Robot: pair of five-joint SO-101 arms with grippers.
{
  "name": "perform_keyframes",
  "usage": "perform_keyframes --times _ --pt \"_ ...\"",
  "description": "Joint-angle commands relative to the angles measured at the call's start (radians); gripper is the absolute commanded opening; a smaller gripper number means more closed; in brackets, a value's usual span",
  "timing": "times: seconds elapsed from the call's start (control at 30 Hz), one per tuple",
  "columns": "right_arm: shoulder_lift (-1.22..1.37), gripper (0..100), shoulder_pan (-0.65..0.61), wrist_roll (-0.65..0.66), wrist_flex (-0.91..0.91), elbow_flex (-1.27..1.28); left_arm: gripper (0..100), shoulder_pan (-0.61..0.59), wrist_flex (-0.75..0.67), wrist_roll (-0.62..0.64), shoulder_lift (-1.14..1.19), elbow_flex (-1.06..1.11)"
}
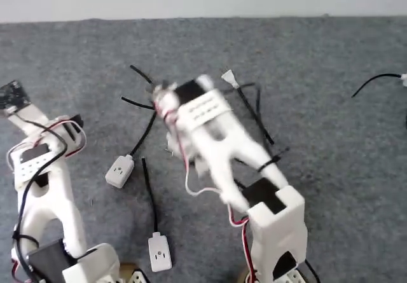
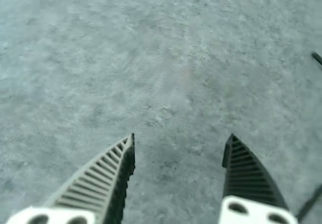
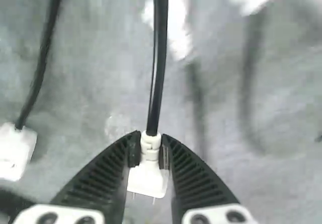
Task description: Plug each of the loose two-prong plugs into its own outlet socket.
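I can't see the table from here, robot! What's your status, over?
Right end effector shut on white plug, prongs showing. Left end effector open over bare carpet. Outlet socket free near the arm bases; black cords strewn around.

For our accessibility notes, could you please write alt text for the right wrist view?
The right hand is shut on a white two-prong plug, prongs toward the camera, its black cord running away over grey carpet. A white connector block lies nearby.

White plug (image 3: 147, 176) — in right claw (image 3: 149, 136)
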Motion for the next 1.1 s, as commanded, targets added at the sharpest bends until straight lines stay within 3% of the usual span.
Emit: perform_keyframes --times 0.0,0.1,0.27,0.5,0.63,0.87,0.97,1.07 --pt "-0.05 0.8 0.044 0.167 0.041 -0.173 28 0.077 -0.02 -0.08 -0.043 -0.005" --pt "-0.053 0.8 0.044 0.258 0.033 -0.207 28 0.157 -0.018 -0.153 -0.071 0.012" --pt "-0.054 0.8 0.05 0.267 -0.068 -0.287 28 0.269 -0.014 -0.221 -0.235 0.084" --pt "-0.054 0.8 0.044 0.252 -0.045 -0.557 28 0.388 0.087 -0.296 -0.743 0.205" --pt "-0.054 0.8 0.039 0.17 -0.005 -0.74 28 0.494 0.152 -0.301 -1.056 0.325" --pt "-0.054 0.8 -0.054 0.109 0.045 -0.888 28 0.631 0.311 -0.344 -1.504 0.437" --pt "-0.056 0.8 -0.091 0.107 0.047 -0.895 28 0.652 0.341 -0.354 -1.613 0.464" --pt "-0.056 0.8 -0.11 0.109 0.048 -0.891 28 0.643 0.292 -0.356 -1.579 0.472"
